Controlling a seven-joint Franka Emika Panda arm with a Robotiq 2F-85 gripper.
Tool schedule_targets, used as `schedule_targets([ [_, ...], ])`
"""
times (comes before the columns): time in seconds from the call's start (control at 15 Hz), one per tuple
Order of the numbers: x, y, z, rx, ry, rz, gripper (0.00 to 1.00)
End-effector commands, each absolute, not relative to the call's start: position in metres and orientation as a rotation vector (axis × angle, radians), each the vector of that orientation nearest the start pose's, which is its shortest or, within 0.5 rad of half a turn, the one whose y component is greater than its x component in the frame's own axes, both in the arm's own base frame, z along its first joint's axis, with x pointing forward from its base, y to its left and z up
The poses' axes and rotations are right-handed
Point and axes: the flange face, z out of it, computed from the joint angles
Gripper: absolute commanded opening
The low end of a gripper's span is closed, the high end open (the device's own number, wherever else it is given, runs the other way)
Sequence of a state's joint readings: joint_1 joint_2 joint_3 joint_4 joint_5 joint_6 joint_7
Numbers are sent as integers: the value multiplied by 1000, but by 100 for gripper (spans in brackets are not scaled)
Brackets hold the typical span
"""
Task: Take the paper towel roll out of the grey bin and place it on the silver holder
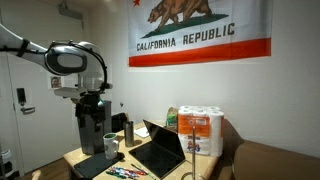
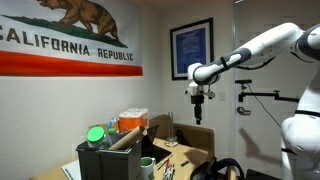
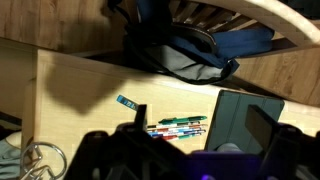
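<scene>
Now your gripper [image 2: 198, 97] hangs in air, fingers apart, empty. Roll visible, sticking up out of grey bin [image 1: 90, 132]. Narrow mouth: off-centre descent could clip rim, topple bin.

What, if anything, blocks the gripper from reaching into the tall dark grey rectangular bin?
Likely nothing, so yes: in an exterior view the gripper hangs to the side of the dark grey bin, nothing between them. Its contents are partly visible.
</scene>
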State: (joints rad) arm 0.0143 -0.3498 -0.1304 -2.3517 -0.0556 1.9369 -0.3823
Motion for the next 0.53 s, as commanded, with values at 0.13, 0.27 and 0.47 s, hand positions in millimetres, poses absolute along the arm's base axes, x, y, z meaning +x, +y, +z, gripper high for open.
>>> schedule_targets([
  [0.13,446,47,449,-3072,-454,98,100],
  [0.27,445,93,456,-3052,-434,80,100],
  [0.47,446,141,472,-3041,-401,29,100],
])
